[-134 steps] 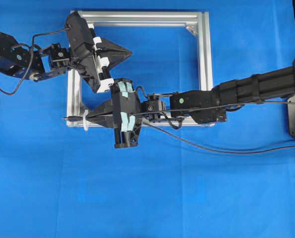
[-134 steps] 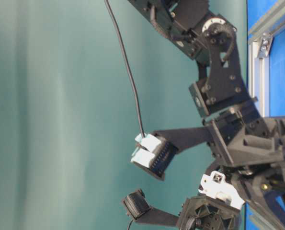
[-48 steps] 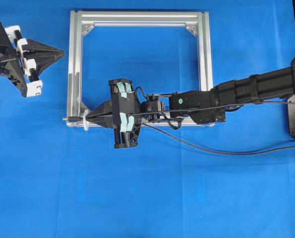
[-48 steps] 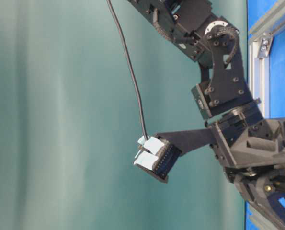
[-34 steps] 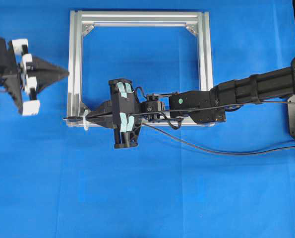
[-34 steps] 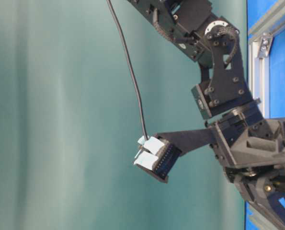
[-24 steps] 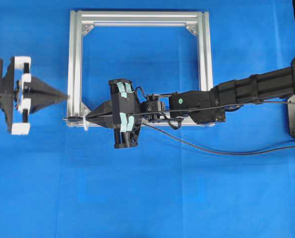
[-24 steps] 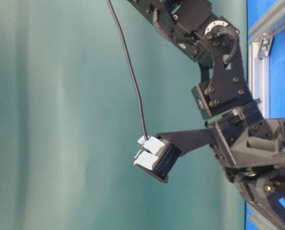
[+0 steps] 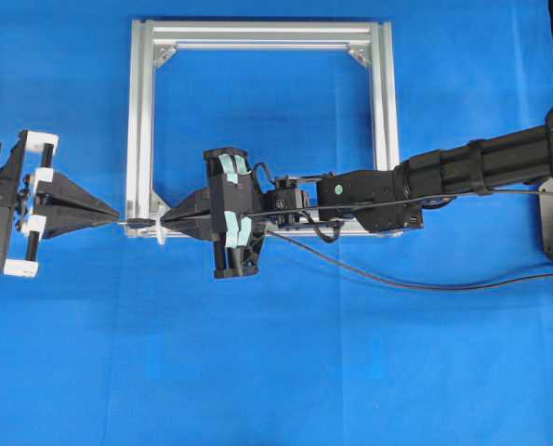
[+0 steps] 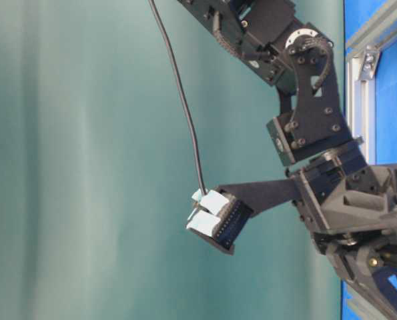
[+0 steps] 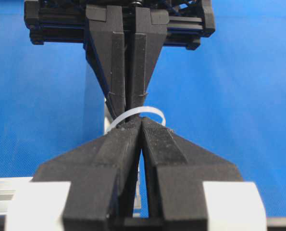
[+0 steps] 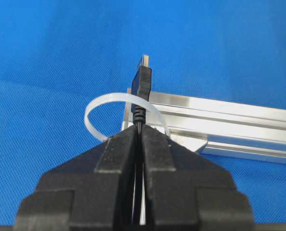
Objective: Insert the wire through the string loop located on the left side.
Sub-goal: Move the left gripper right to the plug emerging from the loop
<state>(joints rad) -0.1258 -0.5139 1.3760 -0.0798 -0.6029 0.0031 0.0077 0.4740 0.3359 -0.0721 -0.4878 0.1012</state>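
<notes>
The wire's black plug (image 12: pixel 143 79) sticks out past the fingertips of my right gripper (image 12: pixel 140 129), which is shut on the wire just behind it. The whitish string loop (image 12: pixel 97 107) arcs around the plug at the frame's left corner. From overhead the plug (image 9: pixel 135 223) reaches left beyond the string loop (image 9: pixel 161 234) and my right gripper (image 9: pixel 164 221). My left gripper (image 9: pixel 116 216) is shut, pointing right, with its tips right at the plug's end. In the left wrist view my left gripper (image 11: pixel 141 122) hides the plug, and the string loop (image 11: pixel 150 109) shows just behind the tips. Contact with the plug cannot be told.
The silver aluminium frame (image 9: pixel 380 121) lies flat on the blue cloth, and its near rail (image 12: pixel 229 120) runs right of the loop. A thin black cable (image 9: pixel 397 277) trails right across the cloth below the right arm (image 9: pixel 462 172).
My shut left gripper has swung down from the upper left and turned to point right, level with the plug. The right gripper, wire and loop have stayed still.
</notes>
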